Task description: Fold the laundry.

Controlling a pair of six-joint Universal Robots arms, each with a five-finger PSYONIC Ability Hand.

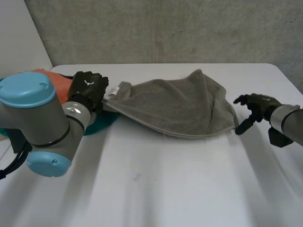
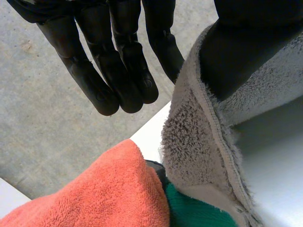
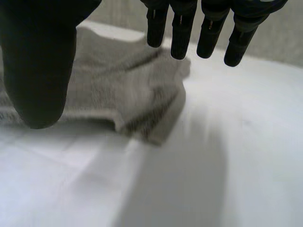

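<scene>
Beside the grey towel (image 1: pixel 180 106) — left hand (image 1: pixel 87 86) gripping it between thumb and finger; right hand (image 1: pixel 259 105) splayed, apart.

Fuzzy grey terry towel (image 1: pixel 175 106) on a smooth matt white table (image 1: pixel 156 189).

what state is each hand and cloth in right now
grey towel: crumpled, not folded, one corner at the left hand
left hand: gripping, grey towel edge over its thumb
right hand: open, clear of the grey towel
orange cloth: heaped, unfolded
green cloth: partly under the grey towel
</scene>
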